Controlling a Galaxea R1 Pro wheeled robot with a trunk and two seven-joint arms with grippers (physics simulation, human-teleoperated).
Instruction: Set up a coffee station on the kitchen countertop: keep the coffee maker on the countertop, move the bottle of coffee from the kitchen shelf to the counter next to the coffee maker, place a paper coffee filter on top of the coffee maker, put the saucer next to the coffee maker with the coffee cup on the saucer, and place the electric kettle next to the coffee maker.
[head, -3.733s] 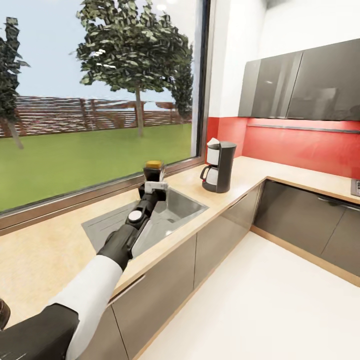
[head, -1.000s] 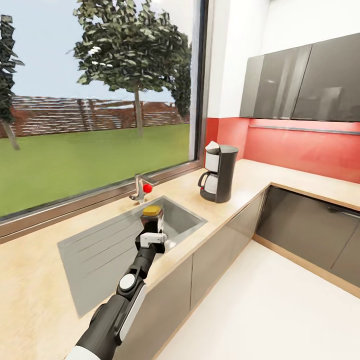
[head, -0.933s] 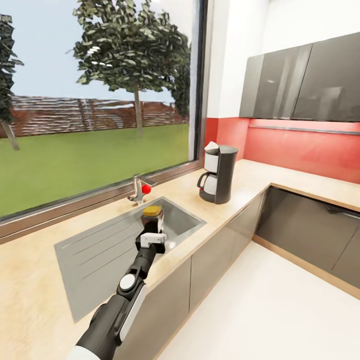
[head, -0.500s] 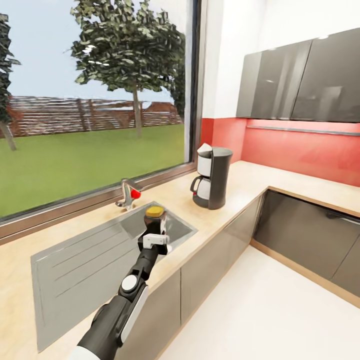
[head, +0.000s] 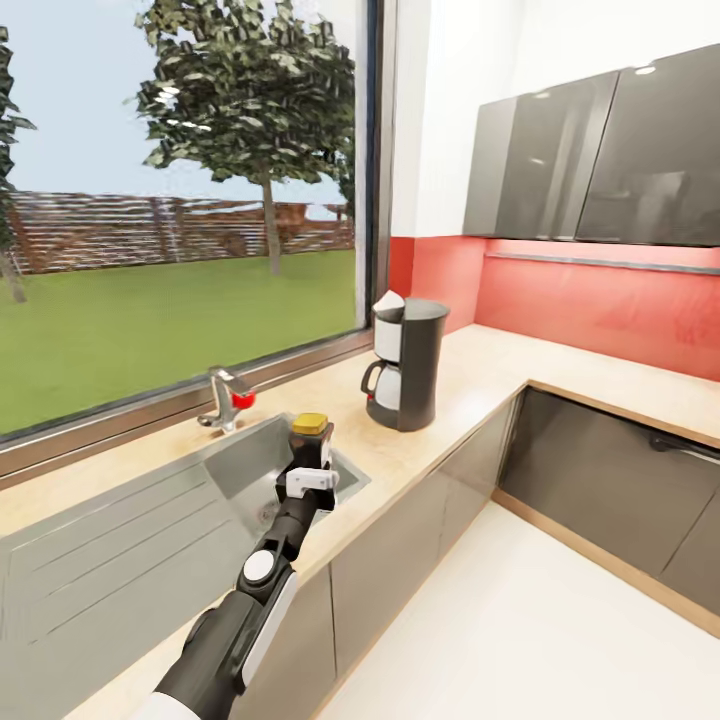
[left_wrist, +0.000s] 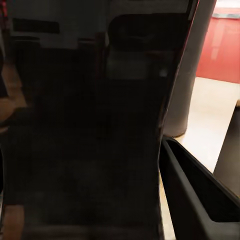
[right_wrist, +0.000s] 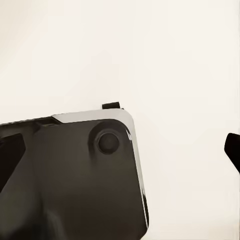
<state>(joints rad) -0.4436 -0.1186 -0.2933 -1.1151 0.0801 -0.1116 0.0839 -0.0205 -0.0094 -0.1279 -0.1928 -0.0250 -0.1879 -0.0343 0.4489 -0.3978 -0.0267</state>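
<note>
While the left arm reaches forward over the sink, its white-bodied left gripper (head: 309, 470) is clamped around the lower body of the dark glass bottle of coffee with the yellow lid (head: 310, 438), carrying it upright so the lid faces up and nothing can spill. In the left wrist view the dark bottle (left_wrist: 90, 125) sits right against the camera, with one black finger (left_wrist: 197, 195) alongside it, which fits a firm hold on the bottle.

From the bottle, the black drip coffee maker with a glass carafe (head: 405, 365) stands at about two o'clock on the pale wood-look countertop (head: 470, 370), well apart from it. A white paper coffee filter (head: 389, 301) appears to sit at the maker's top edge. The bottle hangs above the near rim of the recessed stainless steel sink (head: 150, 530), whose chrome tap with a red knob (head: 228, 397) lies at about ten o'clock from the bottle.

Judging by this, the bottle is in transit and has yet to be set on the bare counter beside the maker. Keeping it raised lets it pass over the sink edge without catching.

In the right wrist view a dark glossy part of the robot shows against a pale surface; whether the right gripper's fingers are spread or closed cannot be told
</note>
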